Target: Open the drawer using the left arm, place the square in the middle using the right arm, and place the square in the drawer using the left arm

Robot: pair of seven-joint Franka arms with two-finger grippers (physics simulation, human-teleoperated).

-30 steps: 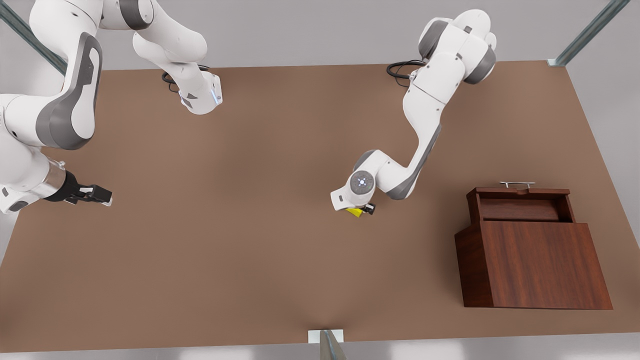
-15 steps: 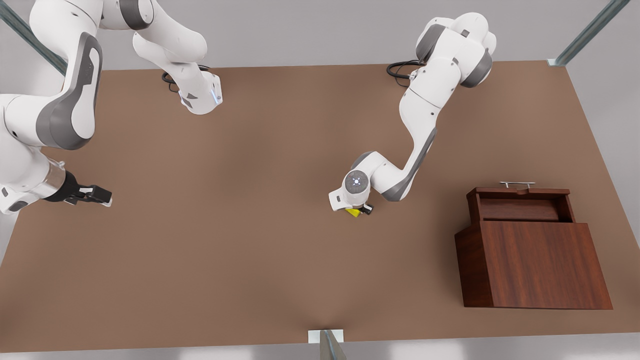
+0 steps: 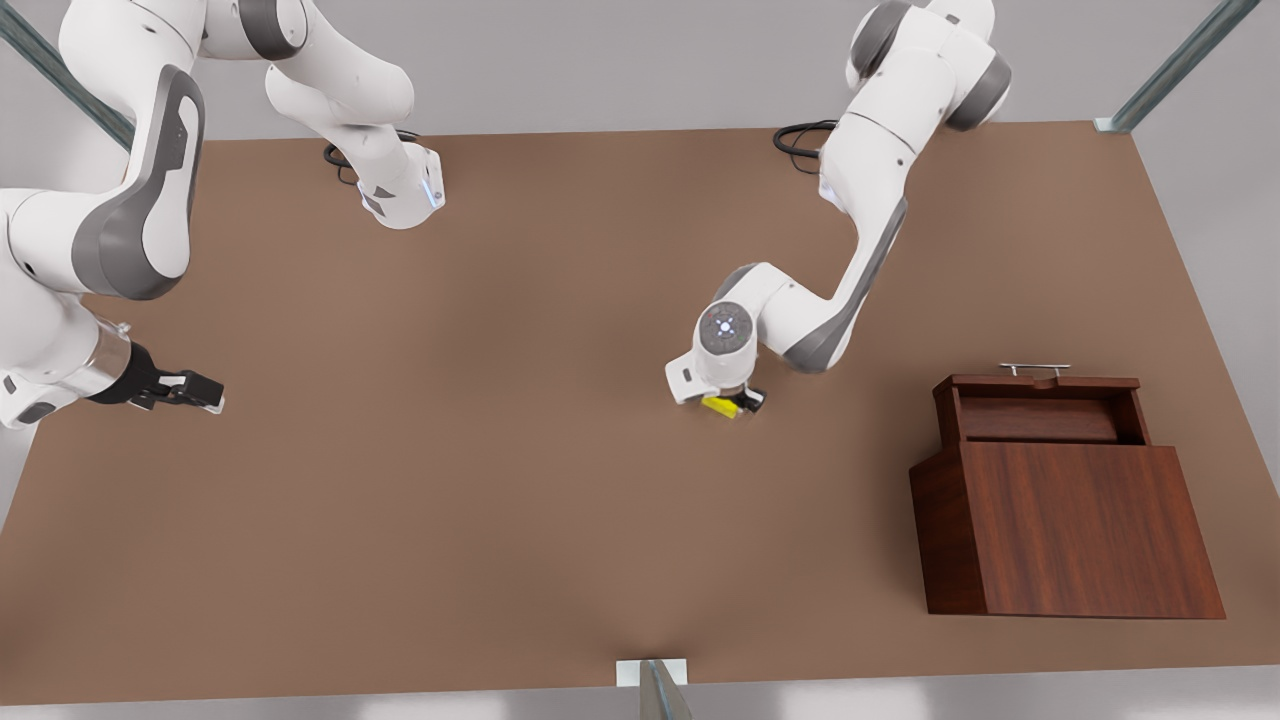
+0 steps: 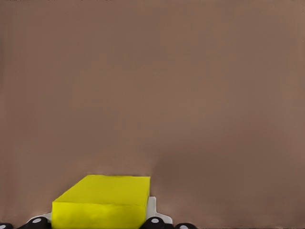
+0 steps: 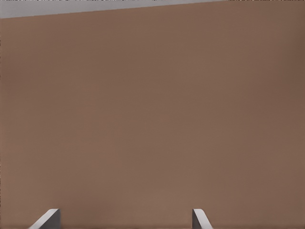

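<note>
The yellow square sits between the fingers of my left gripper, which is shut on it near the middle of the brown table. In the left wrist view the square rests between the black fingers, above bare tabletop. The drawer stands pulled open at the top of the dark wood cabinet, its silver handle facing the far side. My right gripper waits open at the front view's left edge, with both fingertips spread over bare table.
The cabinet takes up the front view's right side of the table. Both arm bases stand at the far edge with black cables beside them. A metal post rises at the near edge.
My left gripper has risen and shifted slightly toward the front view's right and the far side, carrying the square with it. The right arm has not moved.
</note>
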